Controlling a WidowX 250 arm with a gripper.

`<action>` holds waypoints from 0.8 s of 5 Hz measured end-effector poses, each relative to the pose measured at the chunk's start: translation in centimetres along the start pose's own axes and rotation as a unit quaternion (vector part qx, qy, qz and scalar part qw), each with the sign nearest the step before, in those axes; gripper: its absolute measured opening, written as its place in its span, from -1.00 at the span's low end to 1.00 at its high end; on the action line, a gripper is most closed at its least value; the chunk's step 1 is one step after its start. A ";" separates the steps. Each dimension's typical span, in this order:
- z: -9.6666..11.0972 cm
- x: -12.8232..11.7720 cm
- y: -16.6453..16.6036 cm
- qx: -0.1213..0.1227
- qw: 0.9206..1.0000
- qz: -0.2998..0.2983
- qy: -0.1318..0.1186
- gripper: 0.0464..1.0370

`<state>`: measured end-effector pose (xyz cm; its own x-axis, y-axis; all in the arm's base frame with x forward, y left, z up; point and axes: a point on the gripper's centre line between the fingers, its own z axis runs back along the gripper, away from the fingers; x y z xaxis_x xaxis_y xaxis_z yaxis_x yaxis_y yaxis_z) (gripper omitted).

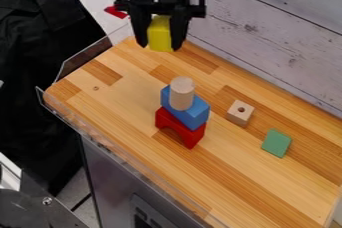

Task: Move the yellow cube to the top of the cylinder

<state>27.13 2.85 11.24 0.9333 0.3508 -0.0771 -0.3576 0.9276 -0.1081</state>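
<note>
"Where's the yellow cube?"

"I've got it grasped between the fingers of my pincer, up near the top of my camera view, well apart from the cylinder."

"And the cylinder?"

"Upright on a blue block, which sits on a red arch on the wooden tabletop."

"Anything around that stack?"

"To its right, as I see it, a pale wooden block with a hole, then a green block farther out."

A smooth wooden tabletop with a soft sheen, clear glossy plastic-looking edging, and rough-grained, matt wooden boards behind.
</note>
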 end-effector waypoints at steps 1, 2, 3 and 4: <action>-0.1 -0.4 -0.6 0.002 1.000 -0.014 0.008 0.08; -0.1 -0.8 -1.1 0.003 1.000 -0.025 0.015 0.08; -0.8 -1.3 -1.5 0.007 0.999 -0.035 0.025 0.08; -1.9 -2.0 -1.5 0.012 0.999 -0.034 0.030 0.08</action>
<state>25.75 0.54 9.64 0.9512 0.2800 -0.1295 -0.2926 0.9518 -0.0917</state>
